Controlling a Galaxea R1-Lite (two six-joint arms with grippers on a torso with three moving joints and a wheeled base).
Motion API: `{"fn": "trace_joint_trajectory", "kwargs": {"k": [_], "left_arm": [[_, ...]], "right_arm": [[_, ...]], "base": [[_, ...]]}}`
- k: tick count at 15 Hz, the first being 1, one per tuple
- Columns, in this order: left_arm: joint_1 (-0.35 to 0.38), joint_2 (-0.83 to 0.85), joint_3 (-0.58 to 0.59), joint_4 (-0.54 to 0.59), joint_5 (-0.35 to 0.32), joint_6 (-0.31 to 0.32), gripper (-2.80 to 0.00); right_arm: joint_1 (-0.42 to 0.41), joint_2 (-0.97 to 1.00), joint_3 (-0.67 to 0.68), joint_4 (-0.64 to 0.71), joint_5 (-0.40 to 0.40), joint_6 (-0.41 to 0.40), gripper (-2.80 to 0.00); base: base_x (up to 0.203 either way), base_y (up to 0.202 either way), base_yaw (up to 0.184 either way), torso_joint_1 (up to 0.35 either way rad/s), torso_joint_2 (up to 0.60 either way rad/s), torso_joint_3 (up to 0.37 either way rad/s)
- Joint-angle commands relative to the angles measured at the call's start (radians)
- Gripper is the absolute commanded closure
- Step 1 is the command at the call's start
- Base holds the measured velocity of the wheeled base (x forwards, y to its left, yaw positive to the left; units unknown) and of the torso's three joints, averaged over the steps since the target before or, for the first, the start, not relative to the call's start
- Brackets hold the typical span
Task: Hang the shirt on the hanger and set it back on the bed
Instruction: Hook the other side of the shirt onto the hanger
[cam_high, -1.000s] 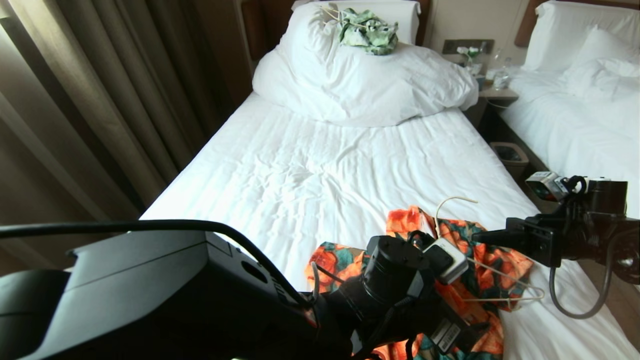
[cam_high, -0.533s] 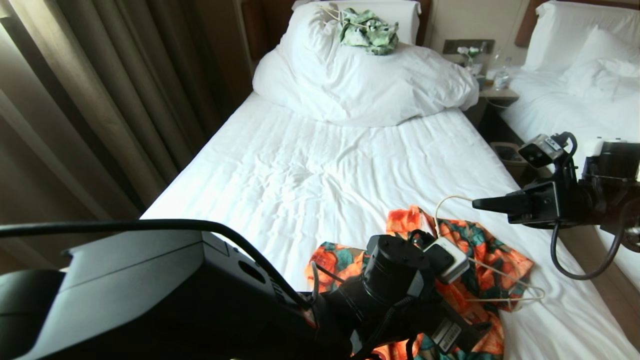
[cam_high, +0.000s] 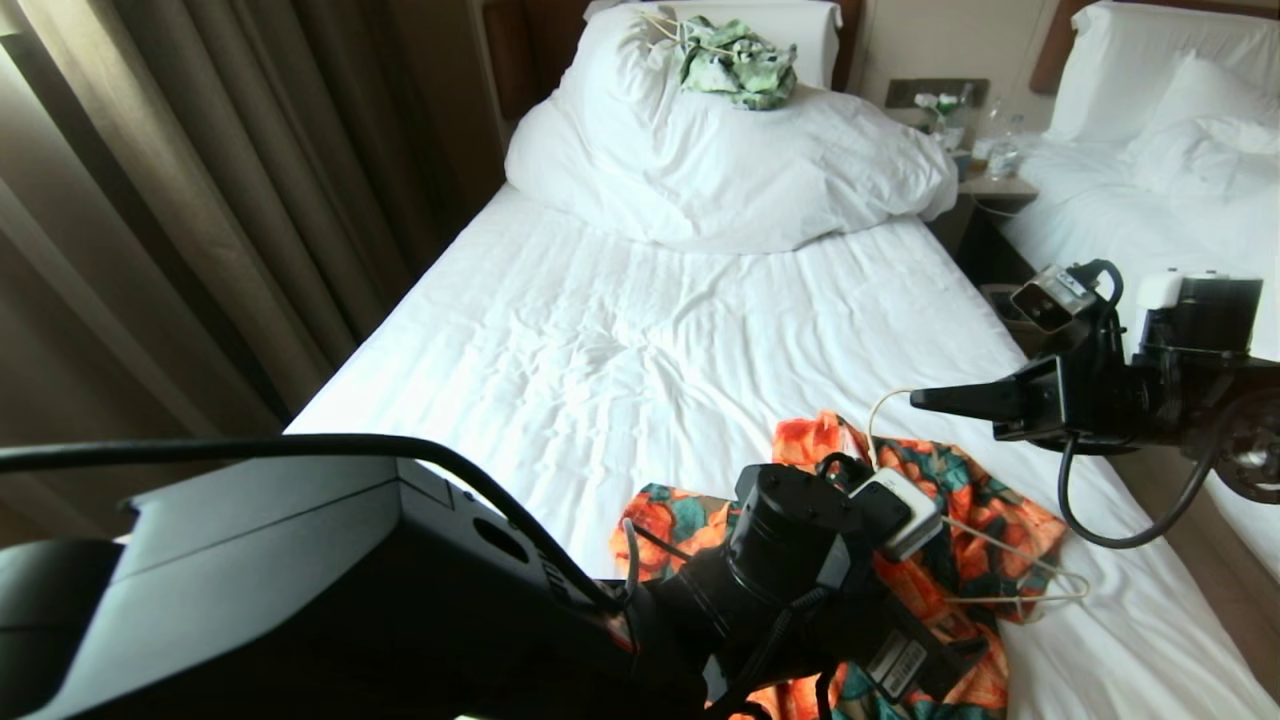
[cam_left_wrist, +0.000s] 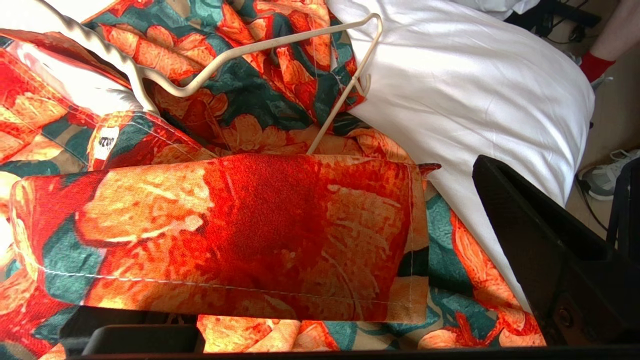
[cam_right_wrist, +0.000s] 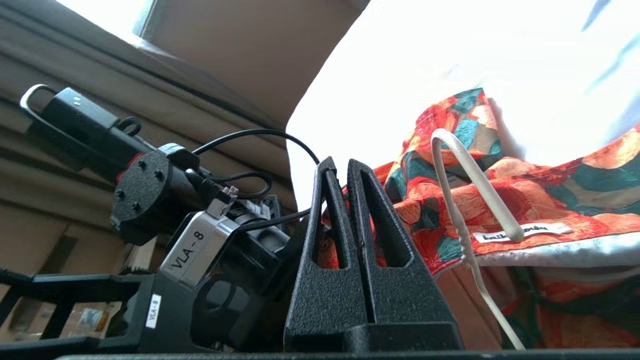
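The left gripper hangs low over the near end of the bed, its fingers spread wide with a fold of the shirt between them, one finger under the cloth. The shirt lies crumpled on the sheet near the right edge, orange flowers on dark green. The hanger lies on top of it, partly tucked under the cloth, with its hook curving up past the collar. To the right, the right gripper hovers level just above the shirt, its tip close beside the hook, fingers pressed together and empty. At the head of the bed a white duvet is bundled up, with a green-and-white garment on it.
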Motion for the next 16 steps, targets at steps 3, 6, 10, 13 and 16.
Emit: {"fn": "trace_joint_trajectory", "kwargs": {"k": [3,6,10,13,16], "left_arm": [[0.000,-0.007,-0.002,-0.004,-0.001,0.001,-2.80],[0.000,-0.014,0.000,-0.003,0.001,0.001,-2.80],[0.000,-0.014,0.000,-0.003,0.002,0.001,-2.80],[-0.002,-0.014,0.000,-0.003,0.004,0.001,-2.80],[-0.008,-0.014,0.000,-0.003,0.004,0.001,-2.80]], "right_arm": [[0.063,-0.030,0.049,0.002,-0.165,-0.137,0.00],[0.079,-0.026,0.098,0.006,-0.213,-0.371,0.00],[0.082,-0.135,-0.056,0.366,-0.471,-0.366,0.00],[0.109,-0.175,-0.225,0.805,-0.634,-0.469,0.00],[0.080,-0.209,-0.229,0.876,-0.668,-0.589,0.00]], "base": [[0.000,0.000,0.000,0.000,0.00,0.000],[0.000,0.000,0.000,0.000,0.00,0.000],[0.000,0.000,0.000,0.000,0.00,0.000],[0.000,0.000,0.000,0.000,0.00,0.000],[0.000,0.000,0.000,0.000,0.00,0.000]]}}
